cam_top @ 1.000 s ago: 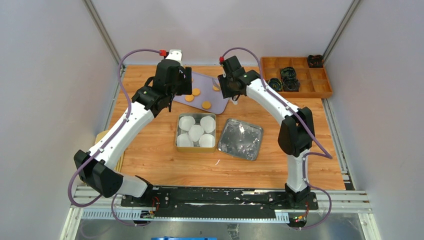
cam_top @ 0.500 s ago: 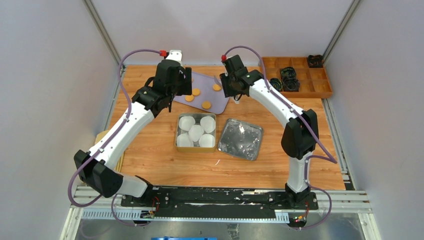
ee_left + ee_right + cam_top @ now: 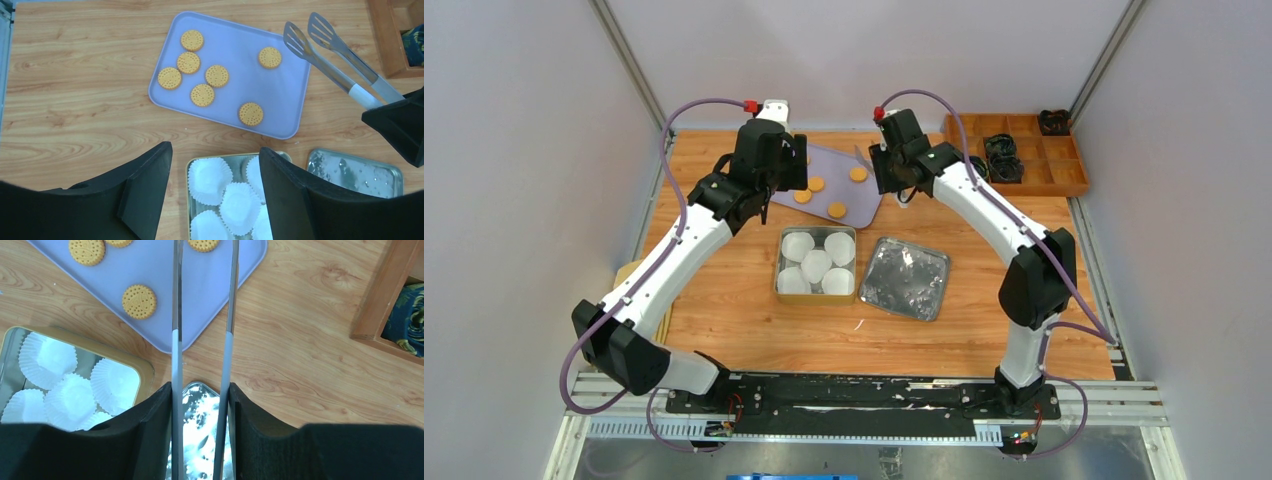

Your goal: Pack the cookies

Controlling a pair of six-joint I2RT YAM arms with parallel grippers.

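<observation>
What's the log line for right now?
right gripper: shut on tongs | left gripper: open | cookies: on tray | cups: empty

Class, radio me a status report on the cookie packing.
Left gripper open, empty. Right gripper shut on tongs. Seven cookies on tray, none in cups. Nothing blocking the tray.

Wooden table [image 3: 75, 100], shiny metal tongs [image 3: 177, 300], matt cookies [image 3: 202, 95]
</observation>
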